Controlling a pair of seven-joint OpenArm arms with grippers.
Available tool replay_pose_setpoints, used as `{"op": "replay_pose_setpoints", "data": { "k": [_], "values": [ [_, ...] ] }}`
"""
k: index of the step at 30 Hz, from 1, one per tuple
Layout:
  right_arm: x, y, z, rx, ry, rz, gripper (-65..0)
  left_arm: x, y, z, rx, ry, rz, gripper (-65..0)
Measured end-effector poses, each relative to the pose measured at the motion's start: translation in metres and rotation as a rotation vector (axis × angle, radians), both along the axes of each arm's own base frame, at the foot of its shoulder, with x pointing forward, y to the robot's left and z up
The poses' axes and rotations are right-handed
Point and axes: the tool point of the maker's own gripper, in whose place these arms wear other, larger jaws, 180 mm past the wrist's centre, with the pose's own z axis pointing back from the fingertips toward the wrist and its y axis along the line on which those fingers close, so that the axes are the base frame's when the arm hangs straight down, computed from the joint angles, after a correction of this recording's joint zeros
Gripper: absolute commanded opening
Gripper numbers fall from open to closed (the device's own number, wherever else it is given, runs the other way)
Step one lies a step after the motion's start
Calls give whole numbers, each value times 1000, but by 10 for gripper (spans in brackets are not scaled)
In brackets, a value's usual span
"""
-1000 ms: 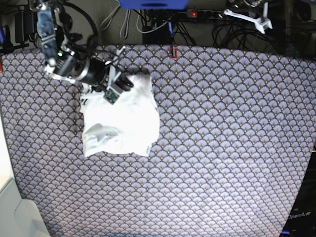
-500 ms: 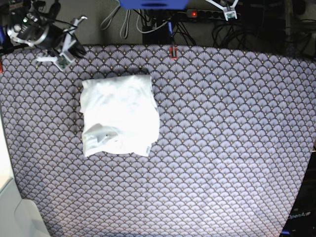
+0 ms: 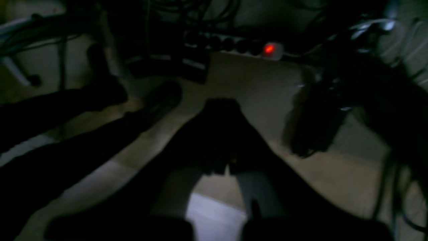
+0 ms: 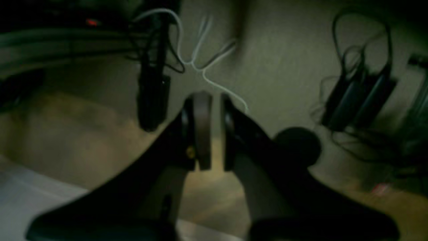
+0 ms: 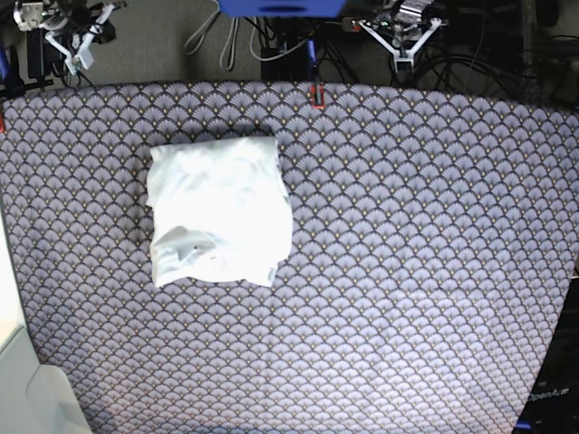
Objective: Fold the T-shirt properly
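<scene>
The white T-shirt [image 5: 220, 210] lies folded into a wrinkly, roughly square bundle on the left half of the patterned tablecloth [image 5: 407, 271], with nothing touching it. My right gripper [image 5: 77, 50] hangs beyond the table's far left corner, well clear of the cloth. In its wrist view the right gripper [image 4: 214, 134] holds nothing, its fingers standing almost together above the floor. My left gripper [image 5: 403, 45] sits past the far edge, right of centre. Seen from its wrist, the left gripper [image 3: 229, 167] is a dark shape, shut and empty.
Behind the table run tangled cables [image 5: 271, 41] and a power strip [image 5: 353, 24] with a red light, which the left wrist view also shows [image 3: 269, 49]. A small red clip [image 5: 316, 95] sits on the far edge. A white surface [image 5: 27, 389] adjoins the near left corner.
My right arm has moved away from above the T-shirt's far edge and drawn back past the table's far left corner. The left gripper has shifted leftward along the back. The T-shirt has stayed in place.
</scene>
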Motion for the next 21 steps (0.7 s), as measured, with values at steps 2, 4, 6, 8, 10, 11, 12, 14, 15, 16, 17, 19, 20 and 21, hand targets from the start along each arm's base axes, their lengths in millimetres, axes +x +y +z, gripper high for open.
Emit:
{"op": "replay_pose_setpoints", "data": {
  "k": [2, 4, 6, 8, 10, 11, 12, 14, 15, 16, 17, 19, 20, 21],
  "values": [
    [-20, 1, -19, -1, 57, -14, -610, 0, -2, -9, -35, 29, -23, -647],
    [-39, 6, -35, 36, 78, -81, -610, -2, -9, -18, -102, 65, -27, -647],
    [-58, 12, -47, 66, 106, -154, -610, 2, -14, -23, -134, 42, -35, -647],
    [-70, 17, -55, 86, 129, -206, -610, 0, -14, -26, -143, 30, -47, -647],
    [-66, 21, -60, 107, 108, -253, -609, -5, -7, -28, -126, 7, -63, -647],
    [-63, 23, -62, 110, 102, -252, -607, -9, -3, -29, -113, 4, -65, -646],
    [-57, 23, -65, 95, 85, -260, -607, -15, 0, -31, -102, 8, -66, -646],
    [-49, 10, -78, -89, 60, -248, -606, -21, 1, -34, -90, 22, -67, -646],
    [-47, 6, -81, -151, 52, -235, -606, -20, 2, -35, -83, 23, -67, -646],
    [-48, 5, -83, -208, 52, -196, -606, -17, -1, -36, -89, 17, -67, -646],
    [-49, -3, -84, -294, 53, -176, -606, -13, -4, -37, -87, 18, -59, -646],
    [-50, -10, -84, -387, 54, -139, -606, 2, -12, -37, -100, 2, -59, -646],
    [-48, -12, -84, -415, 51, -129, -606, 9, -17, -38, -120, -14, -64, -646],
    [-47, -11, -85, -426, 51, -132, -606, 12, -22, -38, -144, -20, -67, -646]
  ]
}}
